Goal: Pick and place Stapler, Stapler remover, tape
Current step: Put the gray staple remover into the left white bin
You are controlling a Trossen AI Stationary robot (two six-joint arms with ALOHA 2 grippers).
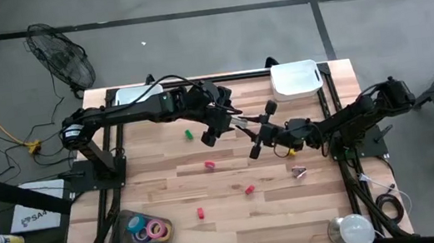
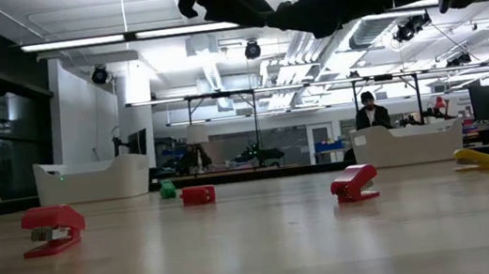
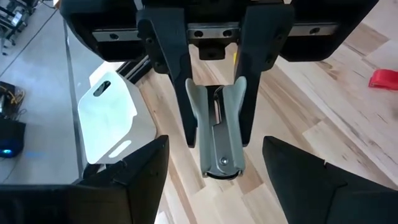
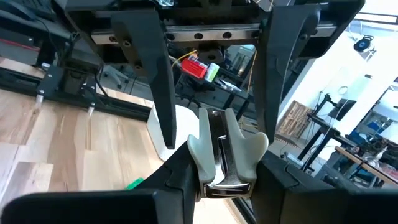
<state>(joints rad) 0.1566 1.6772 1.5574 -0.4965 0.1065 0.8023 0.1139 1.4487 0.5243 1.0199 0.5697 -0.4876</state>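
The right gripper [image 4: 224, 177] pinches a pale-handled staple remover [image 3: 217, 137] in the air above the table, in front of the white bin [image 1: 295, 79] and to its left. The left gripper [image 3: 214, 146] faces it with fingers spread wide, one on each side of the remover and not touching it. The tape rolls [image 1: 149, 229] lie in a clear tray far from the bin, at the near left corner. Red staplers [image 1: 209, 165] sit on the wood between

only lettering anywhere is on the white sheet [image 1: 30, 216] on the floor left of the table, looks like "SANSI"
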